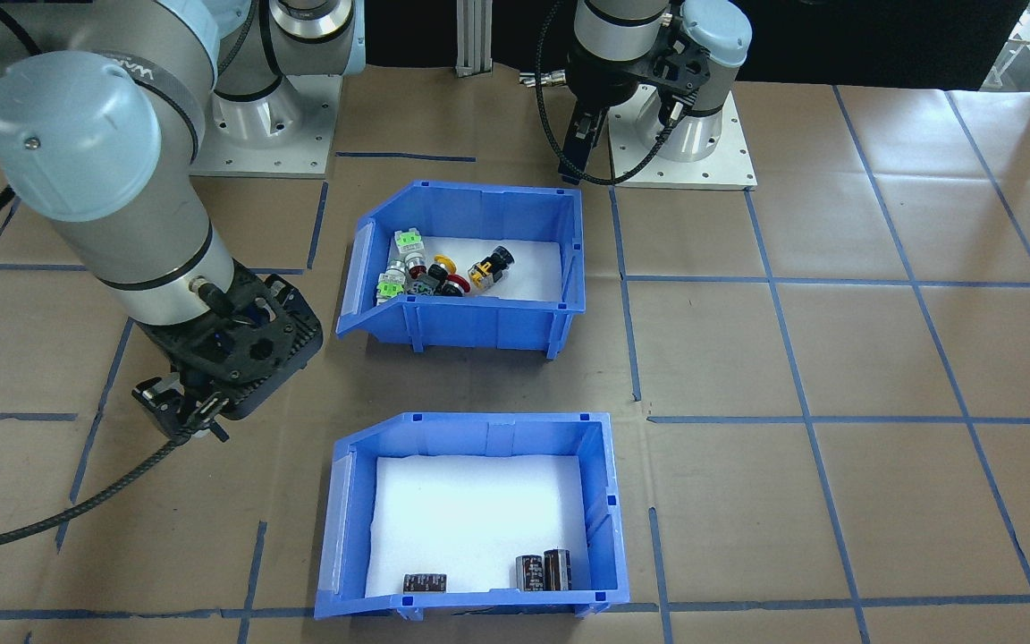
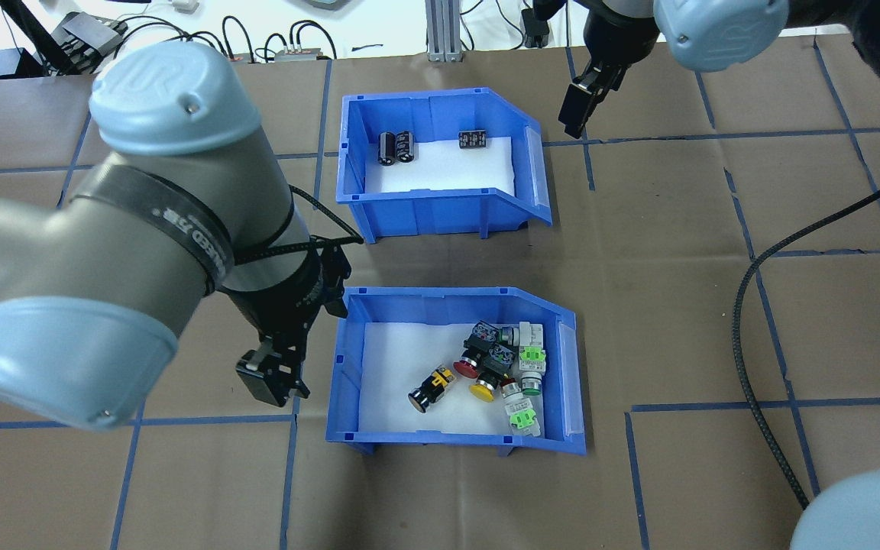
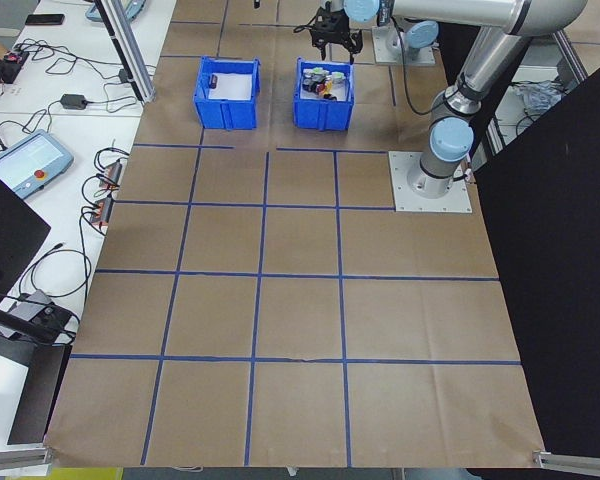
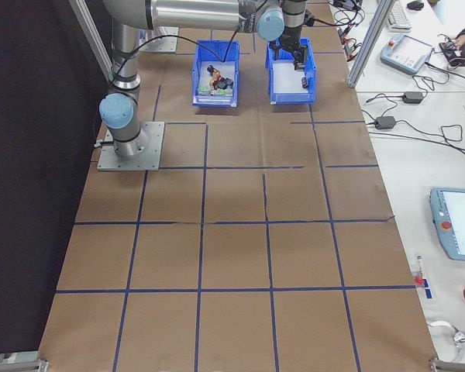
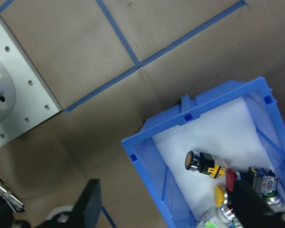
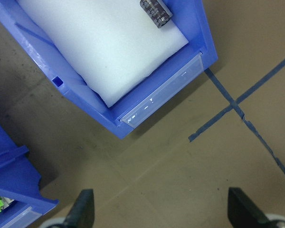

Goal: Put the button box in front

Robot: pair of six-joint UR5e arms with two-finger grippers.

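The button box (image 1: 470, 313) is a blue bin with a white liner, and it stands on the robot's side of the table. Green, red, yellow and black push-buttons (image 2: 501, 363) lie clustered in it. My left gripper (image 2: 276, 378) hangs open at the box's left wall. In the left wrist view that blue wall (image 5: 147, 156) runs down between the two fingers (image 5: 88, 204). My right gripper (image 2: 579, 111) is open beside the far blue bin (image 2: 425, 202), over bare paper past that bin's clear label front (image 6: 161, 95).
The far bin holds three black cylinders (image 1: 542, 571) on its white liner. Brown paper with a blue tape grid covers the table. The arms' base plates (image 1: 685, 161) stand just behind the button box. A black cable (image 2: 753, 305) trails across the right side.
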